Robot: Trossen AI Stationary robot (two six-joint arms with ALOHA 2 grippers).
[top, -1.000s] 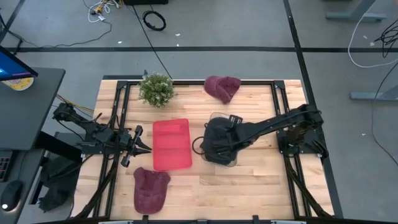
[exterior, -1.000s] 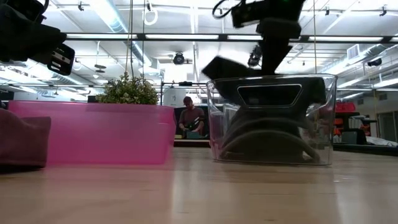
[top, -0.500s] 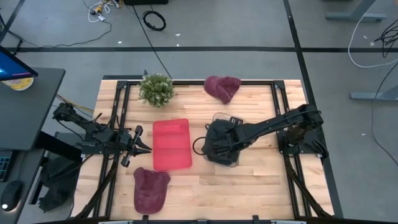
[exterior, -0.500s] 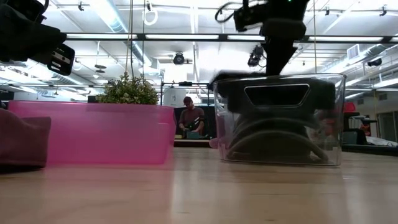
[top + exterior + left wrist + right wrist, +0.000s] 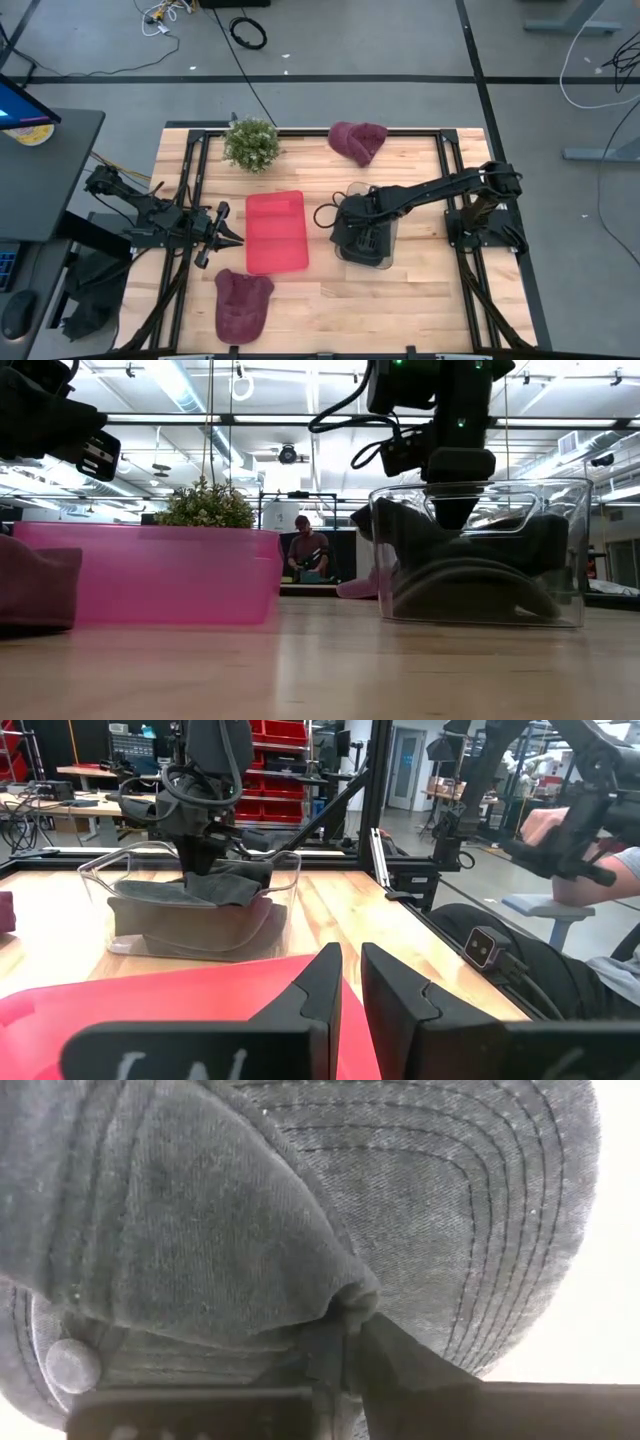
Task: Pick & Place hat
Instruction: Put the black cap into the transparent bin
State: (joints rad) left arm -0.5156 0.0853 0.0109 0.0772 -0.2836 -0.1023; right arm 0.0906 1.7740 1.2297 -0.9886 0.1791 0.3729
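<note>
Jaws of the left gripper (image 5: pixel 232 237), at centre-left of the high view beside the red tray (image 5: pixel 275 232), stand nearly closed with only a thin slit between them and hold nothing; that arm waits. Below the tray, near the bottom edge, one maroon hat (image 5: pixel 242 303) lies on the bench (image 5: pixel 420 300), and another maroon hat (image 5: pixel 357 141) lies at upper centre beside the plant (image 5: pixel 250 144); neither is in a container. Right of centre, the right gripper (image 5: pixel 365 222) reaches down into the clear bin (image 5: pixel 365 237), its jaws pinching a fold of the dark grey cap (image 5: pixel 300 1230) that already lies inside. By my judgement, this cap's placing is nearly done; release and withdrawal remain.
</note>
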